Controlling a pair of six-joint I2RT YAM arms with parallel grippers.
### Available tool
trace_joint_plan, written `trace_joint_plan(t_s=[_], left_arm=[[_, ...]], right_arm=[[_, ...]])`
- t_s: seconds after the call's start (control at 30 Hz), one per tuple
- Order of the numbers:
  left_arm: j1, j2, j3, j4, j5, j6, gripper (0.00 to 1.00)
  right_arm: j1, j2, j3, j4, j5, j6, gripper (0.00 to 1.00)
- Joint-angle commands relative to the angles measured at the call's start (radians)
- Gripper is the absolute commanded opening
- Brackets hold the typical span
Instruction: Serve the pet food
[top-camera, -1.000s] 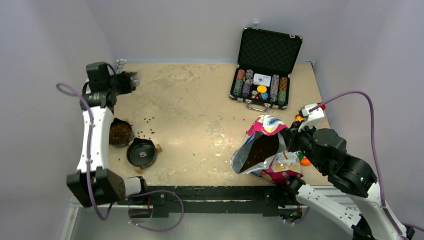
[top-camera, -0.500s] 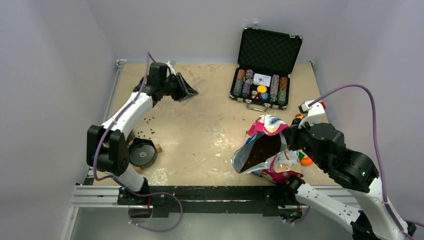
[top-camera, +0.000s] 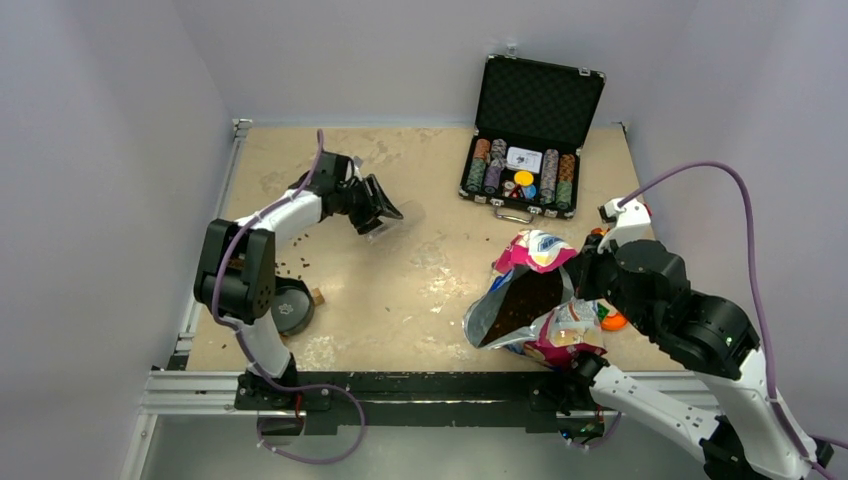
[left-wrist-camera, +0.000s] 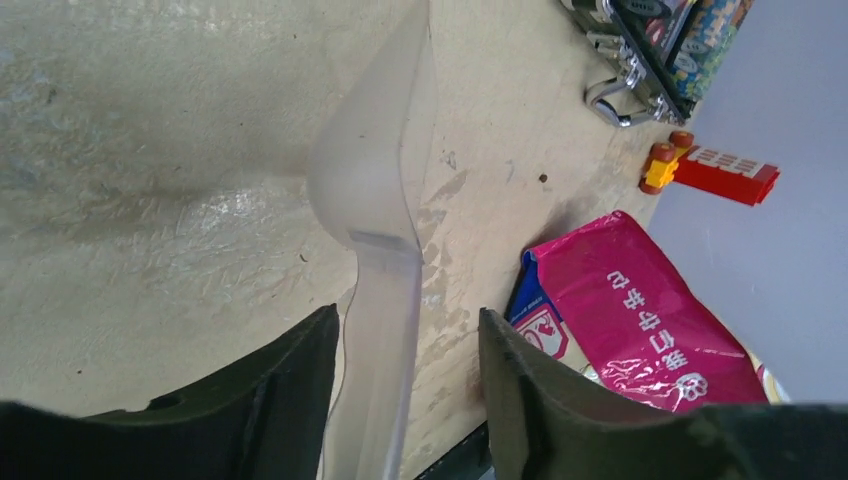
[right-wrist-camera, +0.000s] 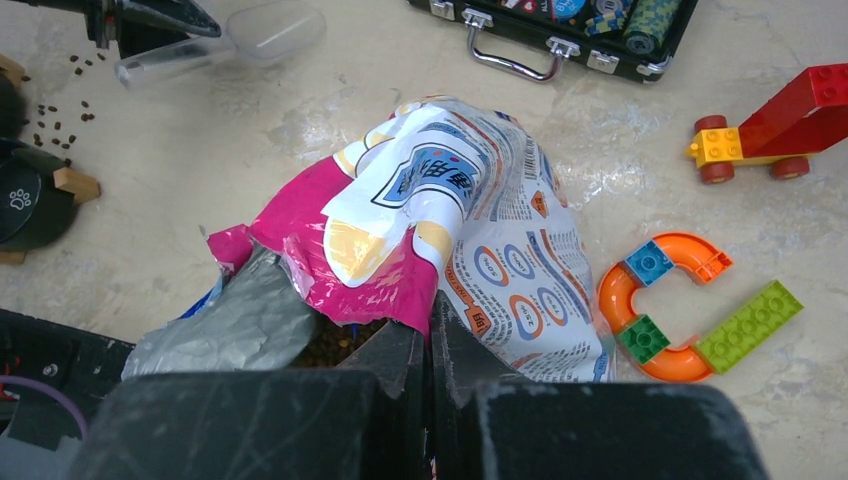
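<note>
The pet food bag (right-wrist-camera: 470, 200) lies crumpled on the table (top-camera: 400, 290) with its mouth gaping towards the robot's left, and most of the pet food (top-camera: 525, 295) sits inside it as a dark-brown mass. The right gripper (right-wrist-camera: 432, 340) has its fingers pressed together on the bag's pink rim, pinching that edge up. Well to the left of the bag, the left gripper (left-wrist-camera: 408, 318) is open around the handle of a clear plastic scoop (left-wrist-camera: 375, 170), whose bowl points towards the bag. Farther left of the bag, loose kibble (top-camera: 290, 265) is scattered on the table, and nearer the arm bases stands a black bowl (top-camera: 290, 305) with a paw print. Beyond the bag an open poker chip case (top-camera: 530, 150) rests, chips in rows. To the bag's right lie toy blocks — a red wheeled piece (right-wrist-camera: 790, 110), an orange curve (right-wrist-camera: 660, 300) and a green bar (right-wrist-camera: 750, 325).
</note>
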Motion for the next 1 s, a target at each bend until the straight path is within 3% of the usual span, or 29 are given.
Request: trace_joint_plan(t_s=[0.0,0.03,0.1,0.23,0.33,0.4,0.53,0.67,0.97], left_arm=[[0.003,-0.023,0.195,-0.286,-0.069,0.105,0.69],[0.003,-0.039,0.244,-0.348,-0.096,0.125,0.78],[0.003,-0.07,0.319,-0.522,-0.171,0.185,0.84],[-0.002,-0.164,0.364,-0.696,-0.195,0.274,0.84],[-0.05,-0.305,0.265,-0.587,-0.021,0.308,0.63],[-0.135,-0.398,0.204,-0.477,0.071,0.298,0.58],[-0.43,-0.476,0.213,-0.405,0.012,0.332,0.8],[-0.64,-0.414,0.266,-0.403,-0.135,0.389,0.86],[-0.791,-0.094,0.594,-0.492,-0.129,0.451,0.82]], right_arm=[[0.003,-0.009,0.086,0.047,0.007,0.031,0.0],[0.003,-0.007,0.083,0.05,0.005,0.033,0.0],[0.003,-0.005,0.073,0.062,0.002,0.039,0.0],[0.002,0.0,0.049,0.089,-0.002,0.04,0.0],[0.002,0.008,0.037,0.112,-0.007,0.023,0.0],[0.002,0.019,0.035,0.128,-0.009,0.006,0.0],[0.003,0.042,0.043,0.151,-0.012,-0.027,0.0],[0.003,0.052,0.058,0.15,-0.012,-0.041,0.0],[0.002,0.03,0.055,0.122,-0.034,-0.022,0.0]])
